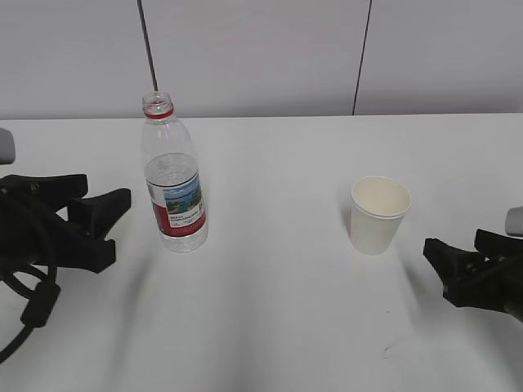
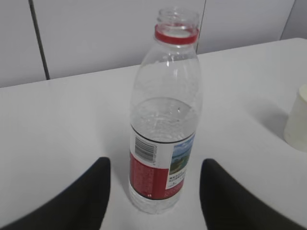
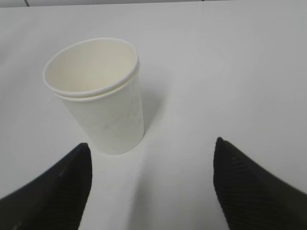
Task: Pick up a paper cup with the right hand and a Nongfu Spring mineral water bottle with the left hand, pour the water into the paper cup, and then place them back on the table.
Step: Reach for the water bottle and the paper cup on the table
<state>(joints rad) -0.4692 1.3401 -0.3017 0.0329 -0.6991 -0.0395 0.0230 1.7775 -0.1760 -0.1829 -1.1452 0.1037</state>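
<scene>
The bottle [image 1: 173, 184] stands upright and uncapped on the white surface [image 1: 270, 318], left of centre, roughly half full. The left claw [image 1: 102, 212] sits just left of it, fingers spread and empty, not touching. The cup [image 1: 378, 215] stands upright to the right, apparently two nested. The right claw [image 1: 451, 249], spread and empty, waits near the cup's right side.

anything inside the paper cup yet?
Nothing visible. The paper cup stands open; the right wrist view shows bare cream inner wall, but its near rim hides the very bottom. The water is in the uncapped bottle, roughly half full.
</scene>
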